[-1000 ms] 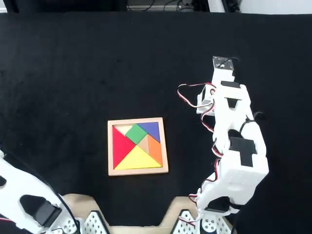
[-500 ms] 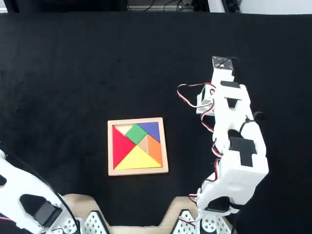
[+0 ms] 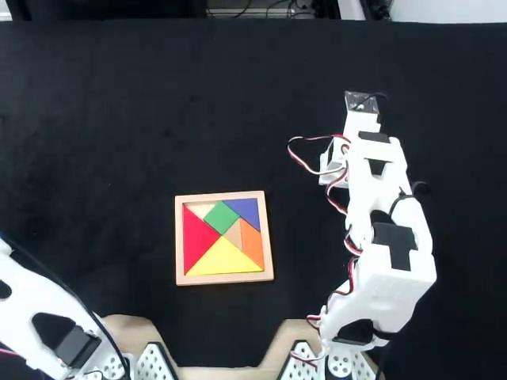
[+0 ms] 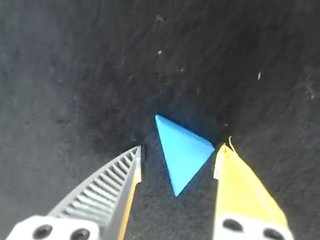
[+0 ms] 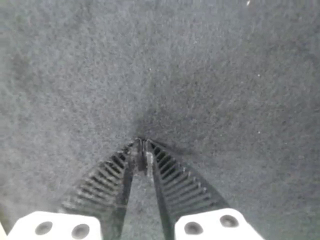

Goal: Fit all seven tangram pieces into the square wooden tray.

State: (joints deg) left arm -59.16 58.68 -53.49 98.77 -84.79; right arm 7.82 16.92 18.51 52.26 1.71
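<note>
Left wrist view, left gripper (image 4: 178, 148): spread wide, clamped on nothing. Straddles a blue triangle (image 4: 182, 152) lying flat on the black cloth (image 4: 75, 60), with the ribbed finger (image 4: 112, 182) just beside one edge of it and the yellow-faced finger (image 4: 240, 185) near the opposite corner; contact with either not clear. Right wrist view, right gripper (image 5: 142, 150): closed tip to tip, nothing between the ribbed pads, tips down at the black cloth. High view, square wooden tray (image 3: 224, 195): flat on the cloth, toward the cloth's near edge. Holds a red triangle (image 3: 196, 237) along the left side, a yellow triangle (image 3: 225, 260) along the near side, a green square (image 3: 222, 217) toward the far side, a violet-blue piece (image 3: 246, 210) in the far right corner, an orange piece (image 3: 253, 242) along the right side and a small tan triangle (image 3: 234, 232) at the middle. Shows a pale triangular patch (image 3: 200, 210) in the far left corner; piece or bare floor, cannot tell. To the right of the tray and well apart from it, a white arm (image 3: 384, 229) stretched over the cloth.
</note>
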